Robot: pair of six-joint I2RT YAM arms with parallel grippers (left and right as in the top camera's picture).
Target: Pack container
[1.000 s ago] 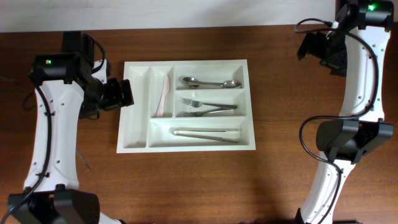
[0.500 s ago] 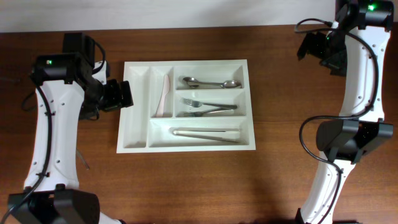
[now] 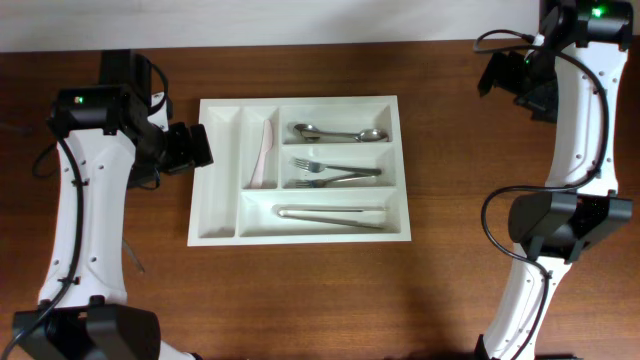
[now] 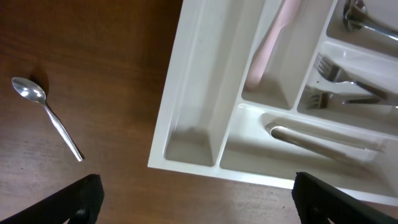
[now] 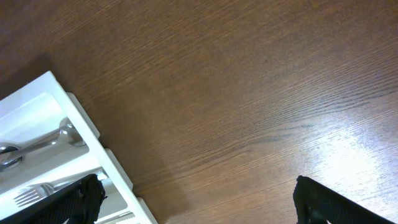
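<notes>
The container (image 3: 218,170) sits mid-worktop (image 3: 300,300). A loose spoon (image 4: 48,121) lies just left of it. The left end effector (image 3: 192,148), jaws apart and empty, should likely straddle the handle crosswise before closing. The right end effector (image 3: 510,80), also apart, hangs well clear.

One white tray (image 3: 218,170), two spoons (image 3: 305,130) inside, one loose spoon (image 4: 57,124), two forks (image 3: 335,167), one pale knife (image 3: 265,155), one tongs (image 3: 332,214)
</notes>
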